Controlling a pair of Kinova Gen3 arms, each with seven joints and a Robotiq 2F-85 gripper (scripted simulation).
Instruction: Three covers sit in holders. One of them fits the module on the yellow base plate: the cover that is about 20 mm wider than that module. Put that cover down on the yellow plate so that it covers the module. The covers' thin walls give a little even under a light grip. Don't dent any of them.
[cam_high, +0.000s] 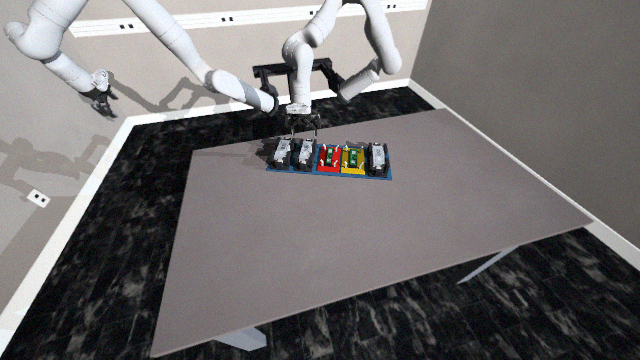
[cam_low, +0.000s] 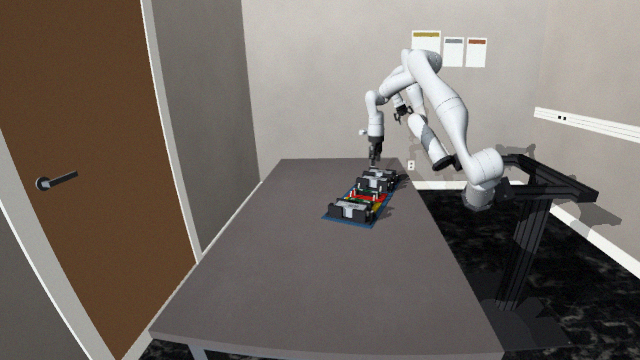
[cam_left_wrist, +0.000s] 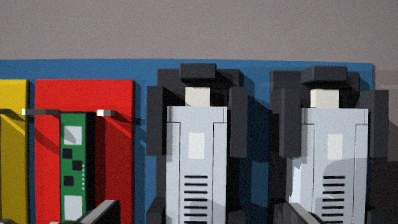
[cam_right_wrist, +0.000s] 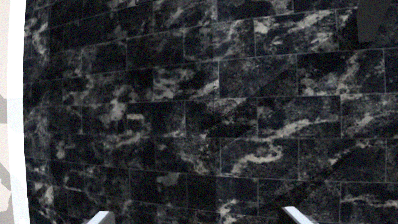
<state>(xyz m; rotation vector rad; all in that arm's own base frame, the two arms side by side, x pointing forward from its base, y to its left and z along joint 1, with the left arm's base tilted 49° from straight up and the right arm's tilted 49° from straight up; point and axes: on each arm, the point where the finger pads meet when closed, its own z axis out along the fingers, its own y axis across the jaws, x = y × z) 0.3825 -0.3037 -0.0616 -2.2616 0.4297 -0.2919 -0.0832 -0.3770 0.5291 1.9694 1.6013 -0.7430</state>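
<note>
Three light grey covers stand in black holders: the outer one (cam_high: 283, 149) (cam_left_wrist: 337, 117), the one beside it (cam_high: 307, 149) (cam_left_wrist: 196, 117), and one at the far end (cam_high: 378, 155) (cam_low: 352, 204) past the yellow plate. The yellow plate (cam_high: 356, 171) (cam_left_wrist: 14, 97) carries a green module (cam_high: 353, 157) between white posts; no cover is on it. My left gripper (cam_high: 304, 134) (cam_left_wrist: 202, 214) is open and empty, pointing down above the covers. In the left wrist view its fingertips lie either side of the cover beside the red plate. My right gripper (cam_high: 106, 109) (cam_right_wrist: 196, 214) is open and empty, far from the table.
A red plate (cam_high: 327, 169) (cam_left_wrist: 117, 95) with another green module (cam_high: 330, 156) (cam_left_wrist: 73, 155) and white posts sits between the yellow plate and the nearer covers. All stand on a blue base (cam_high: 325, 173) (cam_left_wrist: 255, 175) near the table's robot-side edge. The right wrist camera sees dark floor.
</note>
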